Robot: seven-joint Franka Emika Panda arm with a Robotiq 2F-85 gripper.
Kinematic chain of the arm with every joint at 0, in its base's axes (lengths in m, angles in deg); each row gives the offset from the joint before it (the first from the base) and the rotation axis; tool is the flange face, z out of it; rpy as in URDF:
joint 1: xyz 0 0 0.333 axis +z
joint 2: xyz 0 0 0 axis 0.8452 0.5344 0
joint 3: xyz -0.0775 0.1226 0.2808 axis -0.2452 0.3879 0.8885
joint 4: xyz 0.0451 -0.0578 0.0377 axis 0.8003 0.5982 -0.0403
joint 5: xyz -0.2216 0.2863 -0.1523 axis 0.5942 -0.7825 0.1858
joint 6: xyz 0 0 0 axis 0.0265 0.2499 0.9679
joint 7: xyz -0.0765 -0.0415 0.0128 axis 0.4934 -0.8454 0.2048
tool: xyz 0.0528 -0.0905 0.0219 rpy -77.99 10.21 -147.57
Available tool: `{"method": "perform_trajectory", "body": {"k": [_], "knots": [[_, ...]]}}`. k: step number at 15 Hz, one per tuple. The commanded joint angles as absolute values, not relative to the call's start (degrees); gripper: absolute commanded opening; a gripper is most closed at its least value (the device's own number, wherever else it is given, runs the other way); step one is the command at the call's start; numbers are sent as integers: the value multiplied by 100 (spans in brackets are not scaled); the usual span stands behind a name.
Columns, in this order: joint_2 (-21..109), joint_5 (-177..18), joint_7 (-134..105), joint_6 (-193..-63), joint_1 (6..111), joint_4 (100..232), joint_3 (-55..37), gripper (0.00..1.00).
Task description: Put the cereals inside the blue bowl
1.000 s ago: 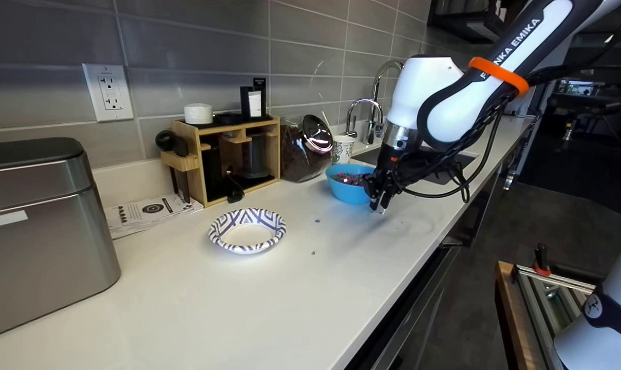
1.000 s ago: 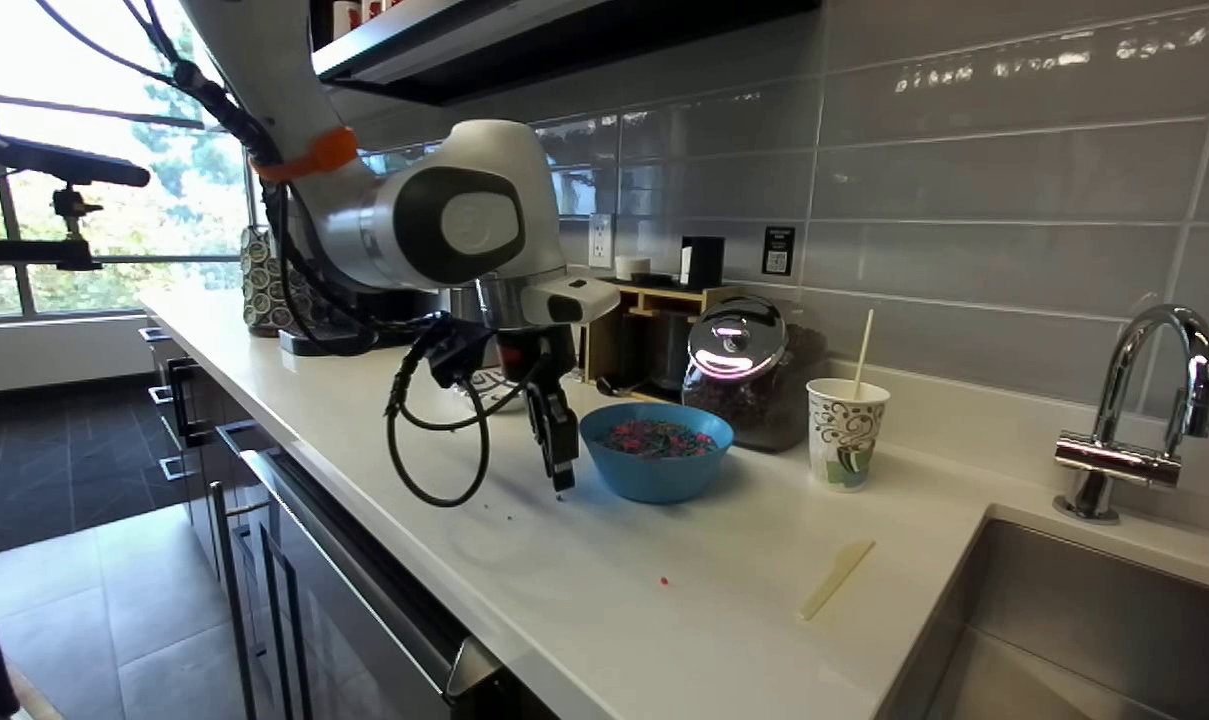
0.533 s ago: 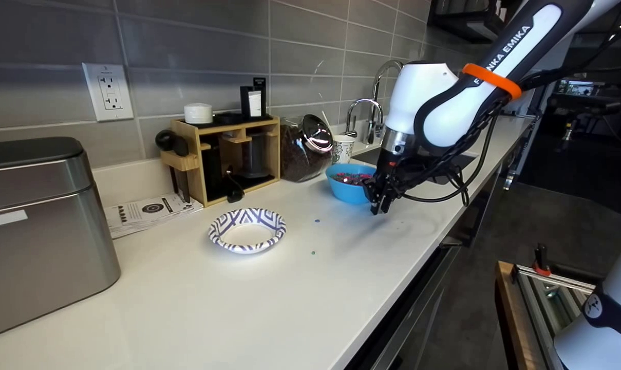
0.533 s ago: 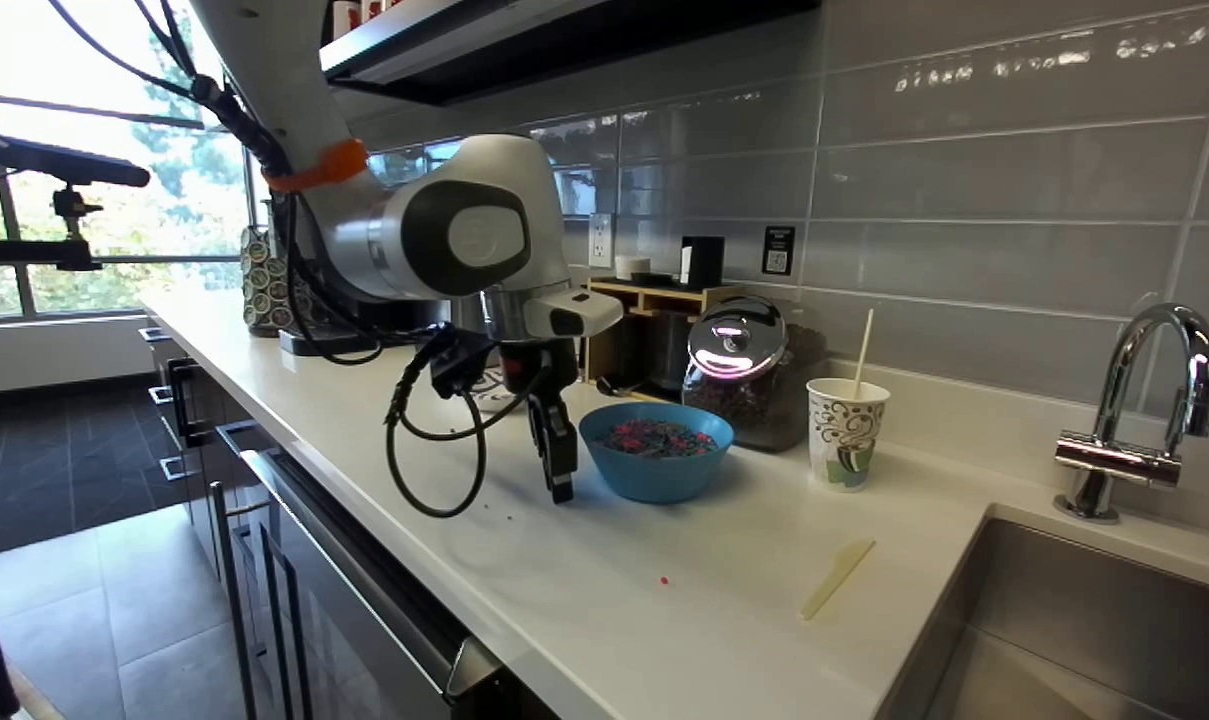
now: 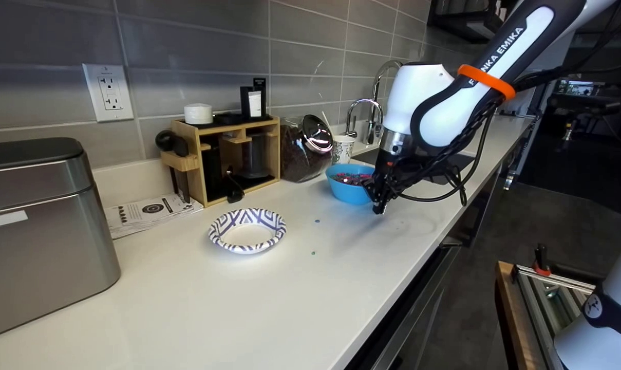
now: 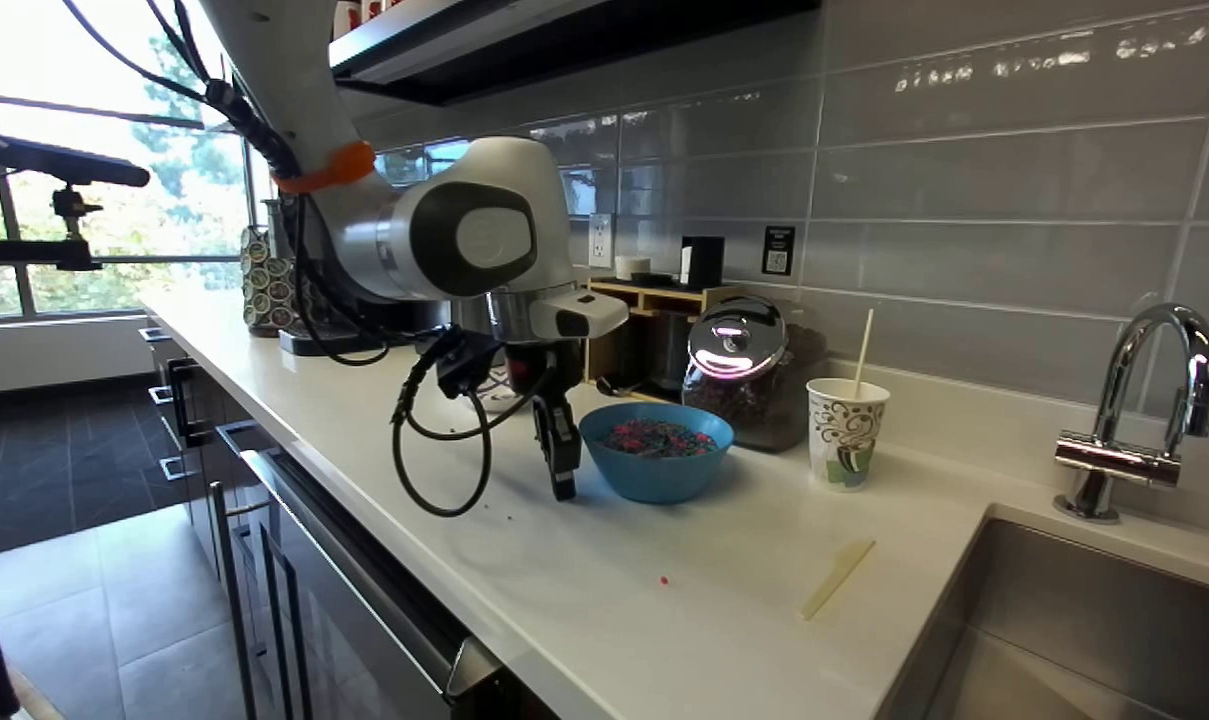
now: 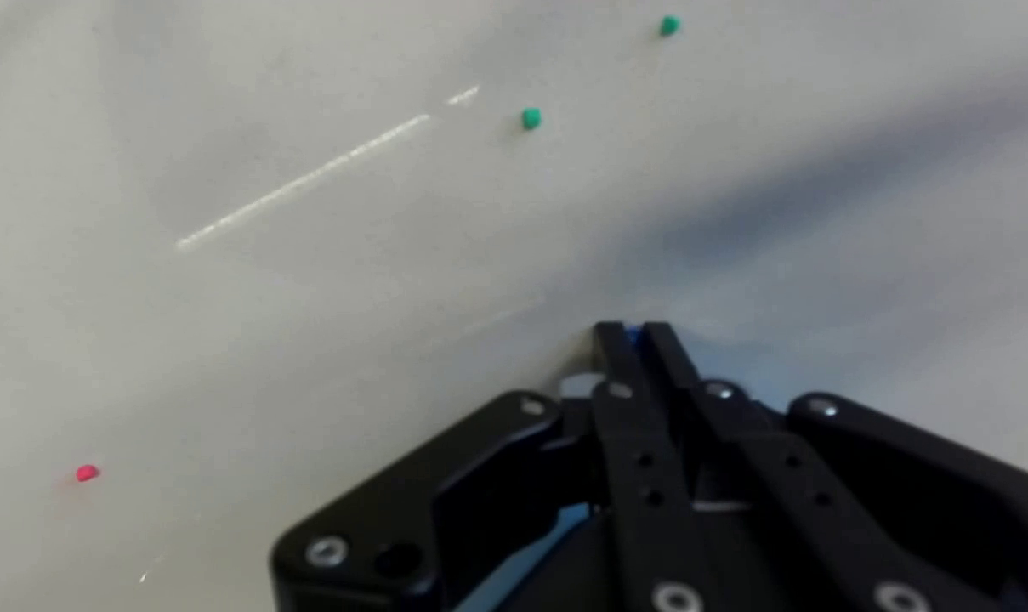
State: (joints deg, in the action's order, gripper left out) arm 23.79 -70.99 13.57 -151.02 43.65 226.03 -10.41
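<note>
Just beside the blue bowl [image 6: 656, 478], pincer [image 6: 564, 491] low, clamped on a blue cereal piece [image 7: 633, 334]

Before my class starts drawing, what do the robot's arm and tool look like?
The arm is white and rounded, with black panels, "EMIKA" lettering, an orange strap, a silver collar and black cables. The tool is black, with slim straight fingers and silvery screws.

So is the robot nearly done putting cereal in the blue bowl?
Getting there, maybe. Lots of cereal already sits in the blue bowl. The gripper seems to pinch a blue bit, not yet in. Left on the counter: two green bits and a red bit in the wrist view, another blue one in an exterior view.
</note>
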Motion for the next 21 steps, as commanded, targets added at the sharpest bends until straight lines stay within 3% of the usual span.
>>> {"method": "perform_trajectory", "body": {"k": [1, 12, 21], "knots": [[2418, -7112, 1401, -14890, 4455, 22549, -1094, 1], [977, -8521, 376, -13955, 4917, 22812, -1005, 1], [413, -8419, 483, -14422, 4470, 22680, -929, 1]]}}
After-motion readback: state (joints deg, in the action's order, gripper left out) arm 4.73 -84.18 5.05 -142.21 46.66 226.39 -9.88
